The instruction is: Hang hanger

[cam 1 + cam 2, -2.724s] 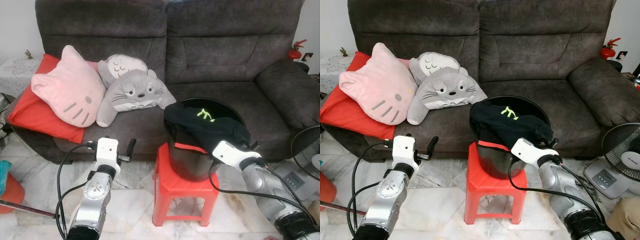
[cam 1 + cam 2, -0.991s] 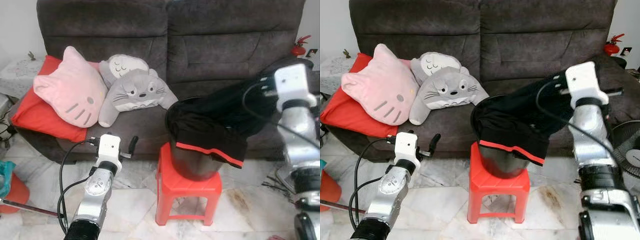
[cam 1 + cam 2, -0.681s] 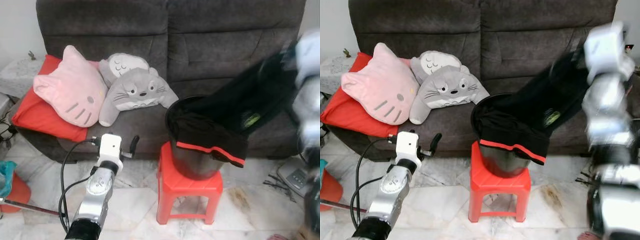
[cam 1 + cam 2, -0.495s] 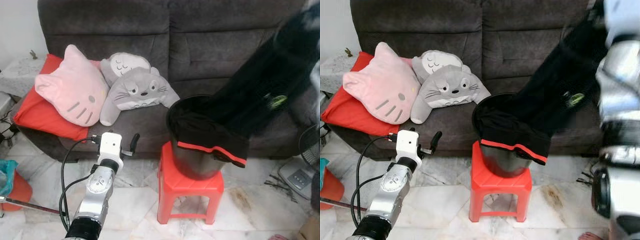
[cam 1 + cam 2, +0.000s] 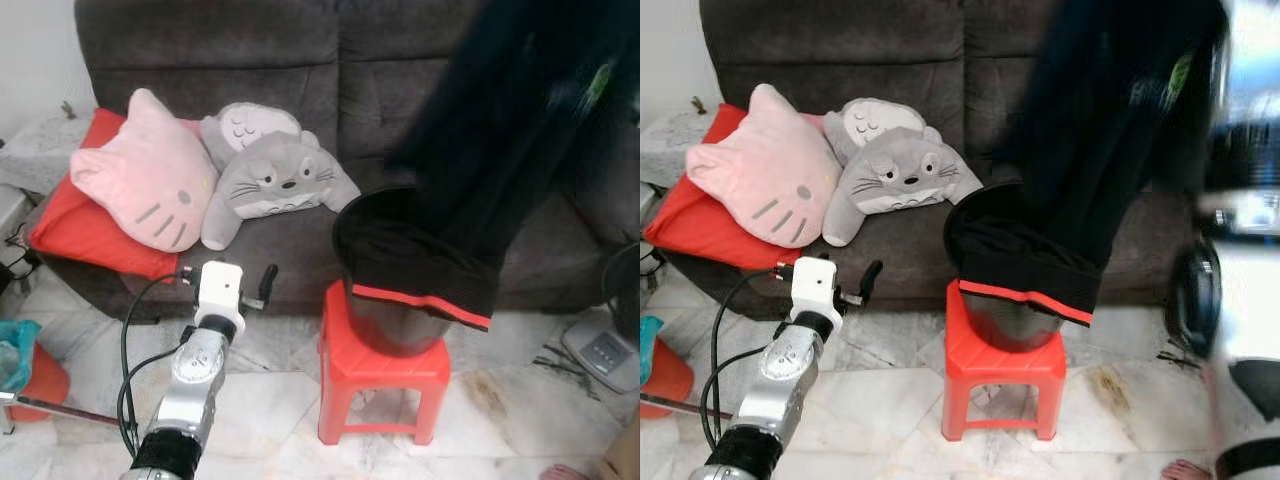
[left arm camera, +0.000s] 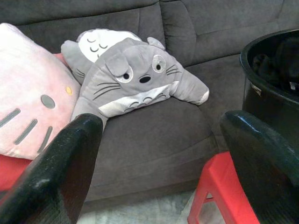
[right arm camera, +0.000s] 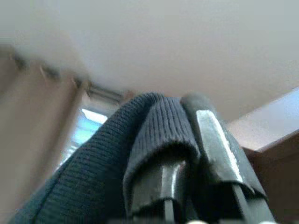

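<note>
Right gripper (image 7: pixel 187 186): fingers clamped on the ribbed edge of a black garment (image 5: pixel 500 170), seen against a pale ceiling in the right wrist view. In the head views the garment stretches from the upper right of the frame down to a black bucket (image 5: pixel 395 325) at centre, its red-trimmed hem (image 5: pixel 420 300) draped over the bucket's front rim. The bucket sits on a red stool (image 5: pixel 385 385) in front of a grey sofa (image 5: pixel 270 60).

No hanger is visible in any picture; we cannot tell where it is.

Left gripper (image 6: pixel 159 158): fingers wide apart, holding nothing, low in the left of the frame, facing a grey plush cushion (image 5: pixel 275 185) and a pink cat cushion (image 5: pixel 140 180).

Judgement: the step in hand is lifting the garment clear of the bucket. To do it well, we raise until the hem leaves the rim, pull upward rather than sideways so the bucket does not tip off the stool, and keep the grip firm on the ribbing.
</note>
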Robot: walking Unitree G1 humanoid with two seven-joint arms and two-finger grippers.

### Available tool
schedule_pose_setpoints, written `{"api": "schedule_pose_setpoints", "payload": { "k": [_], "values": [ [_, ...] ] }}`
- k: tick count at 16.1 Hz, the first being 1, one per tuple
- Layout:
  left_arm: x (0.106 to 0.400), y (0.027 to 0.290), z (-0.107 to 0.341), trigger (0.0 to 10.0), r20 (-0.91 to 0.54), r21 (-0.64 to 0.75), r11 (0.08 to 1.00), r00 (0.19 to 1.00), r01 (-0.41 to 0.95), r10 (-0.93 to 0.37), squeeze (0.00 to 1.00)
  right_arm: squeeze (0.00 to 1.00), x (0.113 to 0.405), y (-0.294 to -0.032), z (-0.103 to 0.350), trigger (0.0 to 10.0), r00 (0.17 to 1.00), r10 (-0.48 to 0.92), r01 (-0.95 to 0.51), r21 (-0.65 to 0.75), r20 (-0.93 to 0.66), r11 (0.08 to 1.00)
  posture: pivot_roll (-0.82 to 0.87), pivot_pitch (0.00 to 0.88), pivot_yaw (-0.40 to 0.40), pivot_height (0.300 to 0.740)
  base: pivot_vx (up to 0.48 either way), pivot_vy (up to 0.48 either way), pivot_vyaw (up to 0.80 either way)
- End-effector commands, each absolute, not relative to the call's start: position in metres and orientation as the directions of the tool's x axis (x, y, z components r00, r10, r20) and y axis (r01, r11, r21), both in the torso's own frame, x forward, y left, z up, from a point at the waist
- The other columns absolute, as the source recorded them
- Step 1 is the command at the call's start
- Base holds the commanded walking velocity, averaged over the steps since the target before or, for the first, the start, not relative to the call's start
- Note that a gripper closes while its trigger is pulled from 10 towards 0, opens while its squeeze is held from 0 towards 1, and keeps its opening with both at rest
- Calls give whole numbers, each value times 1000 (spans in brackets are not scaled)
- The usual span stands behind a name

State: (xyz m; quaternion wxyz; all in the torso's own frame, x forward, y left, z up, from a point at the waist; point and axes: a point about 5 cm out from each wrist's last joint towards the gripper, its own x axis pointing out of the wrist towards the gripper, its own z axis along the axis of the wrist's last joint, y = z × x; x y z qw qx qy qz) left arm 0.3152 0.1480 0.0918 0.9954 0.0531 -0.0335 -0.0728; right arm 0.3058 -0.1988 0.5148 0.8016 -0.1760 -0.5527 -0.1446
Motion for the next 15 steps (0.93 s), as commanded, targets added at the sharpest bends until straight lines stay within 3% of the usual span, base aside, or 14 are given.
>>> {"api": "schedule_pose_setpoints", "payload": {
  "k": [1, 2, 4, 7, 9, 15],
  "values": [
    [316, 151, 90, 10000, 53, 107, 986, 989, 128, -134, 0, 0, 287, -193, 533, 10000, 276, -11, 359, -93, 961, 929, -114, 0, 69, 740, 0, 0, 0],
    [316, 151, 90, 10000, 54, 107, 986, 990, 125, -131, 0, 0, 283, -180, 536, 10000, 291, 40, 214, -106, 956, 971, -115, 0, 67, 740, 0, 0, 0],
    [315, 153, 89, 10000, 51, 108, 987, 991, 122, -128, 0, 0, 286, -158, 522, 10000, 332, 156, 71, -190, 930, 979, -116, 0, 67, 740, 0, 0, 0],
    [311, 156, 88, 10000, 50, 111, 987, 992, 112, -119, 0, 0, 325, -157, 434, 10000, 612, 143, 16, -194, 778, 981, -90, 0, 59, 740, 0, 0, 0],
    [305, 165, 85, 10000, 39, 123, 987, 994, 100, -105, 0, 0, 326, -173, 349, 10000, 771, -11, 87, -88, 637, 992, -87, 0, 58, 740, 0, 0, 0],
    [295, 172, 80, 10000, 8, 146, 982, 992, 120, -123, 0, 0, 289, -174, 248, 10000, 883, -151, 182, -26, 444, 983, -90, 0, 77, 740, 0, 0, 0]
  ]
}}
